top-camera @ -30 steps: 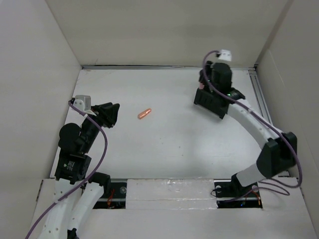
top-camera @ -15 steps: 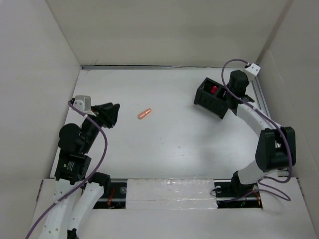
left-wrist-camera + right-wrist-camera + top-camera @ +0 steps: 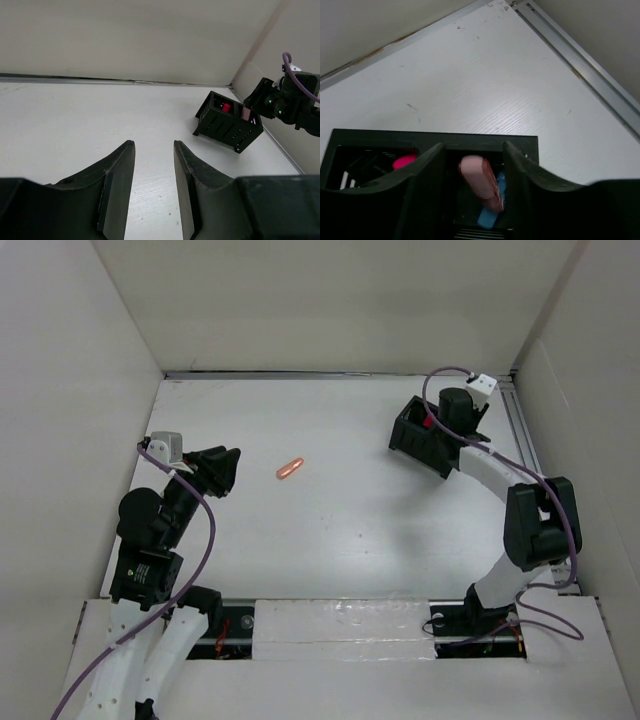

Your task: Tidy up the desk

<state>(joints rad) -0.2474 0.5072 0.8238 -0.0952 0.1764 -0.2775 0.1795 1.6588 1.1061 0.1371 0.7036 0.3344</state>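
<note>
The white desk [image 3: 330,540] holds a small copper-orange piece [image 3: 290,468] left of centre and a black compartment organizer [image 3: 415,442] at the back right. My right gripper [image 3: 436,428] hangs over the organizer's right end. In the right wrist view it [image 3: 472,150] is open, its fingers straddling one compartment. A blurred pink piece [image 3: 479,182] sits loose between them above a blue piece [image 3: 490,215]. A magenta piece [image 3: 404,161] lies in the neighbouring compartment. My left gripper [image 3: 228,462] is open and empty, left of the copper piece.
White wall panels enclose the desk on three sides. A metal rail [image 3: 522,425] runs along the right edge close to the organizer. The left wrist view shows the organizer [image 3: 225,127] and the right arm [image 3: 290,97] far ahead of the left gripper [image 3: 153,144].
The right wrist swung right, off the organizer, then came back partly over its right end. The left arm and the copper piece have not moved.
</note>
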